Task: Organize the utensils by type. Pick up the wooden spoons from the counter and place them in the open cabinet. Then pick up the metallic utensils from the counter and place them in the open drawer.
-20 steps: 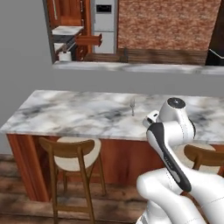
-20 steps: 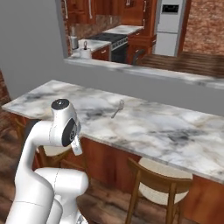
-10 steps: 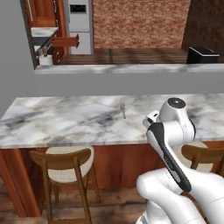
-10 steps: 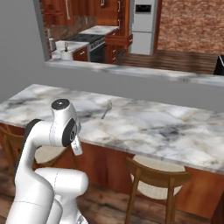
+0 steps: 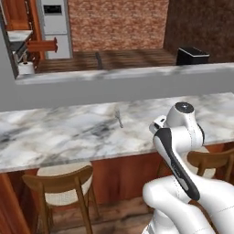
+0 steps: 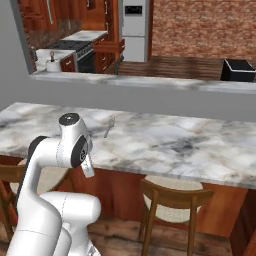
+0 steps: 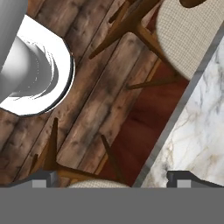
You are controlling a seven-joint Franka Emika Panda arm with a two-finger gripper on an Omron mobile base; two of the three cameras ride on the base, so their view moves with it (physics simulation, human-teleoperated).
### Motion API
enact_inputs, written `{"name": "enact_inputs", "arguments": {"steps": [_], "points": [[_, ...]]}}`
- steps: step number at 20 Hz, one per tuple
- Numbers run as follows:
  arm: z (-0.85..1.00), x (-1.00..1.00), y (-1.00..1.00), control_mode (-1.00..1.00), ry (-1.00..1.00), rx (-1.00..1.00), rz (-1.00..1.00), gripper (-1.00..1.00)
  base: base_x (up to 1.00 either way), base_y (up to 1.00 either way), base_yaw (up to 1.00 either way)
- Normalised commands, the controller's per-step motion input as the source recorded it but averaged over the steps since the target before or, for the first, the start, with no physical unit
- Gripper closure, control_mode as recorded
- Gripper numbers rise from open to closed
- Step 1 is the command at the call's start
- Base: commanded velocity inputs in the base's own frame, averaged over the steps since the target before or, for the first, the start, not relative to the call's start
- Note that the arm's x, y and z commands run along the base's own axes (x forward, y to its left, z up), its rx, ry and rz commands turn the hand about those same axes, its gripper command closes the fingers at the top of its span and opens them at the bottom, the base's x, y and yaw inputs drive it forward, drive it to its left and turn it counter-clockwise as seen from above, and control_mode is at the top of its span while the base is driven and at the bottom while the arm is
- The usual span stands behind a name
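Thin silver-grey fork [image 5: 119, 118] lies on white marble surface [image 5: 68, 137] | fingers [image 7: 42, 179] spread apart, empty, above wooden floor [image 7: 87, 100]

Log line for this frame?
phase: approach | end effector: open, empty, aimed at floor | thin silver fork: lying on white marble counter | wooden stool: under counter edge

White grey-veined counter [image 5: 68, 137] before me, silver fork [image 5: 119, 118] on it, tan-seated brown stool [image 5: 61, 187] below, red-brick wall [image 5: 114, 23] beyond.
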Motion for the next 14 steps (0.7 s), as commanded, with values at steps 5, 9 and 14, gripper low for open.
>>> {"name": "enact_inputs", "arguments": {"steps": [5, 9, 14], "points": [[0.0, 0.0, 0.0, 1.0, 0.0, 0.0, 0.0, -1.0, 0.58, 0.43, -0.26], [0.0, 0.0, 0.0, 1.0, 0.0, 0.0, 0.0, -1.0, 0.61, 0.43, -0.25], [0.0, 0.0, 0.0, 1.0, 0.0, 0.0, 0.0, -1.0, 0.63, 0.45, -0.23]]}}
